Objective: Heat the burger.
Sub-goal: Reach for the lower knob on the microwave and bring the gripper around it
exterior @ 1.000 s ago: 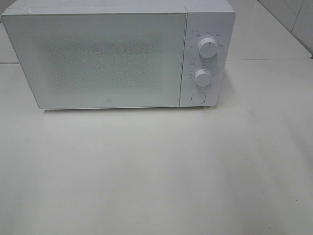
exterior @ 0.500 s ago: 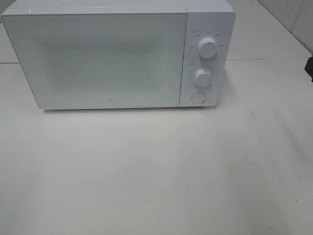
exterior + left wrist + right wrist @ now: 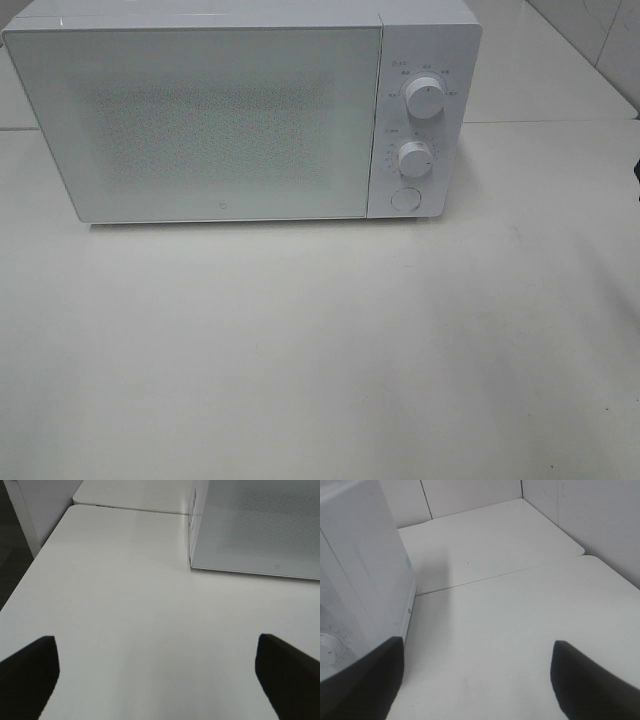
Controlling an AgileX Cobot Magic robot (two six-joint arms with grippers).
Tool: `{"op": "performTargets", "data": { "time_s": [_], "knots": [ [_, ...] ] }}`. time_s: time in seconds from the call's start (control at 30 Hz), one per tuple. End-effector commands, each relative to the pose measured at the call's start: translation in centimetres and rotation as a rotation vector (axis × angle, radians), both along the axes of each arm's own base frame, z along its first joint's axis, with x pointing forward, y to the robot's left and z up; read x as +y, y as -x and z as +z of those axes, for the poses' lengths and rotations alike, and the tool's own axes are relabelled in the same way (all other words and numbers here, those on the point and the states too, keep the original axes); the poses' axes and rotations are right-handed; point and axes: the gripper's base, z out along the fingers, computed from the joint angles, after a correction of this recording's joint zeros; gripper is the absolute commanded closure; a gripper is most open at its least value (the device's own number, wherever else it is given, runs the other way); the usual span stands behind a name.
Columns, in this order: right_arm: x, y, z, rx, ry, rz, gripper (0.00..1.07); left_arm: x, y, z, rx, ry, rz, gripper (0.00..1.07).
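The burger is out of view in every frame. A white microwave (image 3: 200,120) stands at the back of the white table (image 3: 320,340) with its door shut. My left gripper (image 3: 155,647) is open over bare tabletop, off the microwave's (image 3: 250,530) left front corner, with nothing between its dark fingers (image 3: 30,675). My right gripper (image 3: 477,647) is also open and empty, beside the microwave's (image 3: 360,570) right side. In the high view only a thin dark sliver of the right arm (image 3: 637,170) shows at the right edge.
Two round knobs (image 3: 425,98) (image 3: 413,158) and a round button (image 3: 404,198) sit on the microwave's right panel. A second white table (image 3: 485,545) adjoins behind, and a tiled wall (image 3: 600,525) rises at the far right.
The dark bit of the right arm at the right edge of the high view has drawn back almost out of frame. The microwave has not moved.
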Motion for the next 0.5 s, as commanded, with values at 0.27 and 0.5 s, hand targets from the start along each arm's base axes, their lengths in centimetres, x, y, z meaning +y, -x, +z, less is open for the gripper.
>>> {"op": "performTargets", "data": {
  "time_s": [0.27,0.5],
  "knots": [
    [1.5,0.7,-0.4,-0.007,0.065,0.021,0.31,0.0,0.2,0.0,-0.027,0.006,0.003,0.07],
    [2.9,1.0,-0.4,-0.014,0.134,0.062,0.31,0.0,0.2,0.0,-0.027,0.006,0.003,0.07]
  ]
}}
